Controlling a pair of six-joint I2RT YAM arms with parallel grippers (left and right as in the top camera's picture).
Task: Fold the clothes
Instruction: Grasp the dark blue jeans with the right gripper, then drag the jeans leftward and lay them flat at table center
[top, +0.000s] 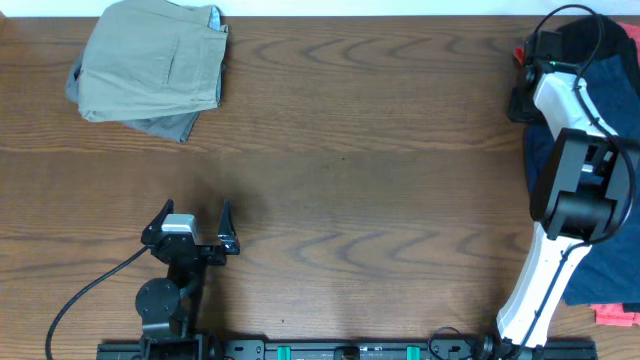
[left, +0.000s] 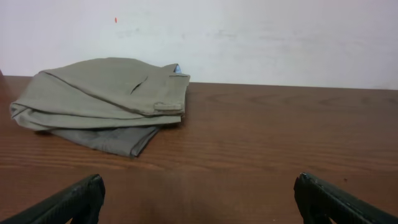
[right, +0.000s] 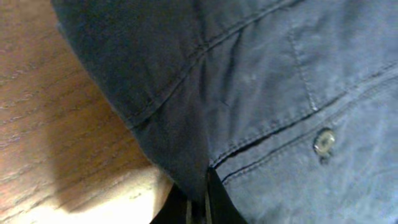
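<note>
The counter (top: 380, 150) is seen in warm brown, with darker wavy wood grain. At the upper left of the overhead frame, plain tan shorts (top: 150, 60) are shown, and a grey piece (top: 172, 124) is seen under them. At the right edge, navy shorts (top: 612, 75) are seen, and a pale grey button (right: 324, 142) is carried on them. A coral-red piece (top: 614, 316) is found in the lower right corner. The left hand (top: 196, 208) is coloured black, and the right arm (top: 560, 105) white and black.
</note>
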